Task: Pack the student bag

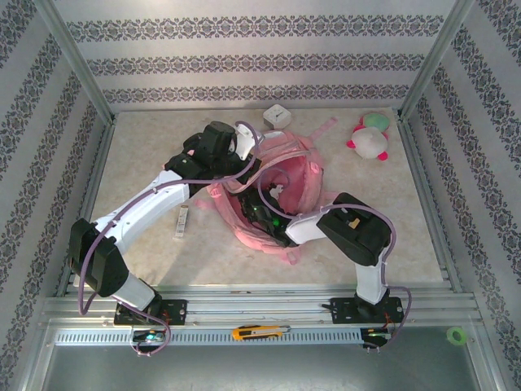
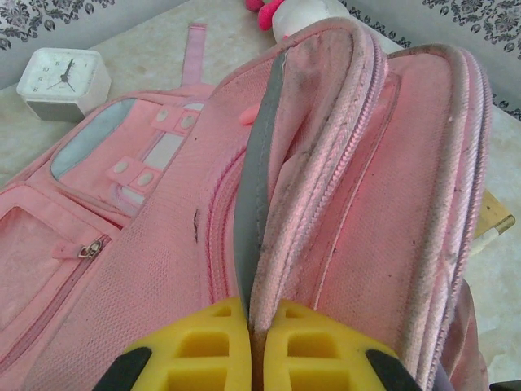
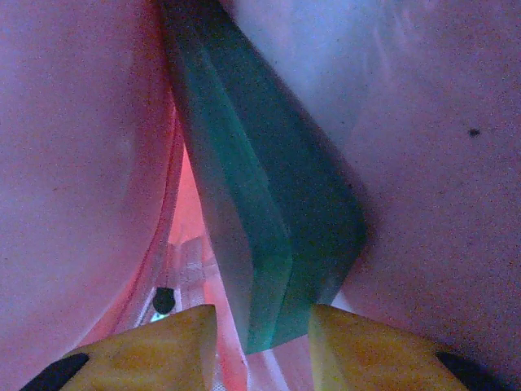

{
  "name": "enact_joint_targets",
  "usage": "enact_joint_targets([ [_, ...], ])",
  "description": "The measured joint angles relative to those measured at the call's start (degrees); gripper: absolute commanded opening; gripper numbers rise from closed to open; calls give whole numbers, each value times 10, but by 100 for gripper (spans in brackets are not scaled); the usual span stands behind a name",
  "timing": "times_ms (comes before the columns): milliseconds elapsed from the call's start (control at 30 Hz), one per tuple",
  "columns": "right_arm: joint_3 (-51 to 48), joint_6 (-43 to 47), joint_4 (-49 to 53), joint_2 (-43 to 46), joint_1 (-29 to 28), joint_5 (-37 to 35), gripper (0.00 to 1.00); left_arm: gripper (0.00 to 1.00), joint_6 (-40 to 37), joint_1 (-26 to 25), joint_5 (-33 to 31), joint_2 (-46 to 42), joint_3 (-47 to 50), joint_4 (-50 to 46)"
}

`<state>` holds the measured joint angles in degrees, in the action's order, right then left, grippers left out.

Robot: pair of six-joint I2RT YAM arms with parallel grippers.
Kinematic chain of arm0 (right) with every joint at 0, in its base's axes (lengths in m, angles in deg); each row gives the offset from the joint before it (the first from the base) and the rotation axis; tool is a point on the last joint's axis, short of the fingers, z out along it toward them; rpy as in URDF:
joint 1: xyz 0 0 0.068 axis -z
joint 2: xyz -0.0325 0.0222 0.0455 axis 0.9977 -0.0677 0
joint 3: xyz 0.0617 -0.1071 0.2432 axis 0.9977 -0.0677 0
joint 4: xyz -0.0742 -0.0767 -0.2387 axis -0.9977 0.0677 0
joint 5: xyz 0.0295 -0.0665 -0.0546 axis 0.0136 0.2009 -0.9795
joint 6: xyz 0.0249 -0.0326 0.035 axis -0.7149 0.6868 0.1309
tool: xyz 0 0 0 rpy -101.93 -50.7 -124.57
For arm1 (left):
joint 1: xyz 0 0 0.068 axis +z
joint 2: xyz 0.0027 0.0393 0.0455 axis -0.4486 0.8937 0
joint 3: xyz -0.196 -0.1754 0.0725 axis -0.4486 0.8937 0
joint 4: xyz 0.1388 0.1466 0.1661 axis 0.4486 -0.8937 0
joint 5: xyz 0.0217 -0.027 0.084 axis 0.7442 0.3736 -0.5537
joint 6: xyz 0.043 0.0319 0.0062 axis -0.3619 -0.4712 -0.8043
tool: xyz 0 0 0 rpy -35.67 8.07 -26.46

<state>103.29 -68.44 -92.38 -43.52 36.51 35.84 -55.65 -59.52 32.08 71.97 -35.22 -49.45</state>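
Beige tabletop (image 1: 203, 252) carried the student bag (image 1: 305, 163) at its middle. On the bag's open zip rim the left gripper (image 2: 255, 318) was pinched tight. Inside the bag, the right gripper (image 3: 264, 322) had a flat green slab (image 3: 269, 204) between its part-open fingers.

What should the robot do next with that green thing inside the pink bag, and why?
Probably ease the green slab a little deeper. The right gripper stands part open by its end, pink walls of the bag lie on both sides, and the left gripper is shut on the rim, holding the mouth up.
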Motion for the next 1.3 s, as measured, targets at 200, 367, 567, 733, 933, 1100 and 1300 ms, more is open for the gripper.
enact_joint_targets([
  [200,-31,19,15,38,-11,0,45,0,0,0,-2,-2,5,3],
  [367,-85,55,81,154,-40,-4,50,0,-1,0,-4,-2,11,4],
  [567,-104,121,241,317,-49,-4,55,0,-4,0,-8,-9,22,5],
  [733,-101,200,435,447,-20,11,57,0,-5,0,-8,-12,26,7],
  [933,-69,330,690,565,131,53,63,0,-4,0,-8,-12,28,9],
  [1100,-52,441,840,595,297,91,72,0,-4,0,-8,-15,32,15],
  [1300,-51,556,941,535,375,96,98,0,-4,0,-8,-17,34,17],
])
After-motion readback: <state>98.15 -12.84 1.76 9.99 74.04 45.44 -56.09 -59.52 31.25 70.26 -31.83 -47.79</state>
